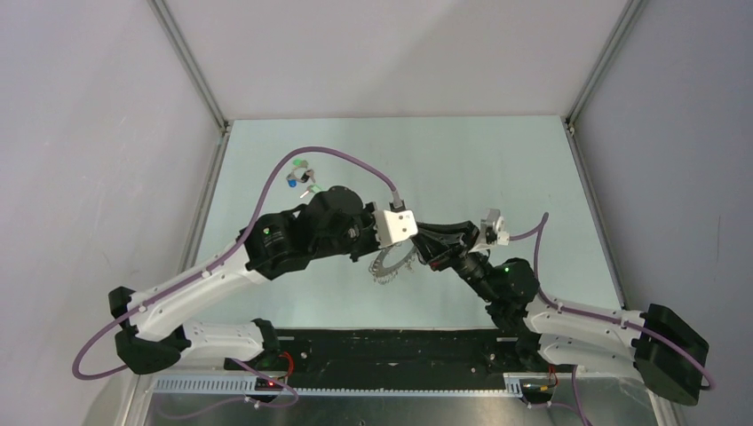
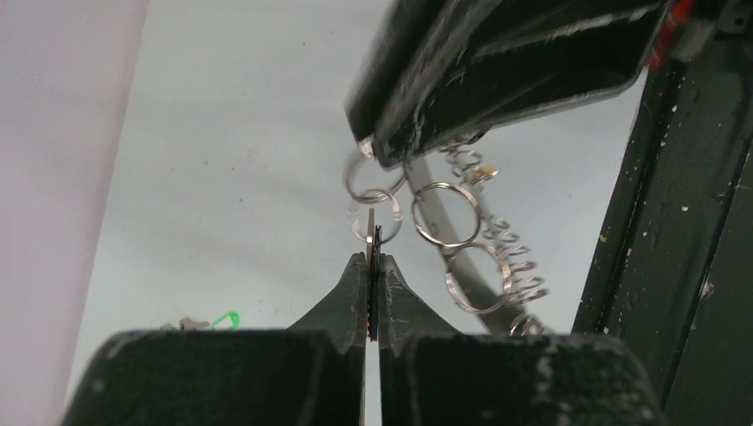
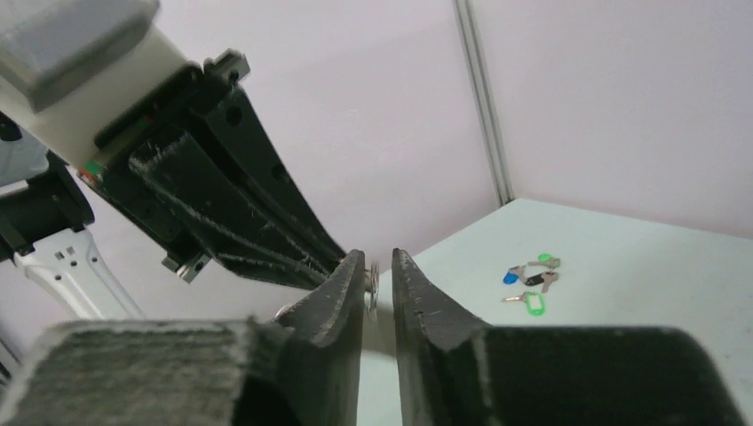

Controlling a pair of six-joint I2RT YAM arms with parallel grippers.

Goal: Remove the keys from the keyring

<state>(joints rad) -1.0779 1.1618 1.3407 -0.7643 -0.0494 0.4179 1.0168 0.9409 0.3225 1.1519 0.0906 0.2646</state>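
Note:
My left gripper (image 2: 374,259) is shut on a key (image 2: 376,238) seen edge-on, silver with a dark tag. The key hangs from a small wire loop (image 2: 384,206) on the keyring (image 2: 448,238), a grey disc fringed with loops that is held above the table (image 1: 391,264). My right gripper (image 3: 377,259) comes from the opposite side. Its jaws stand a narrow gap apart, with a wire loop (image 3: 372,286) between them that leaves a gap to the right finger. The right gripper's fingers (image 2: 497,80) fill the top of the left wrist view.
Several loose keys (image 1: 300,177) with green, blue and black tags lie in a small pile at the back left of the table (image 3: 531,282). A black rail (image 1: 391,346) runs along the near edge. Grey walls enclose the table.

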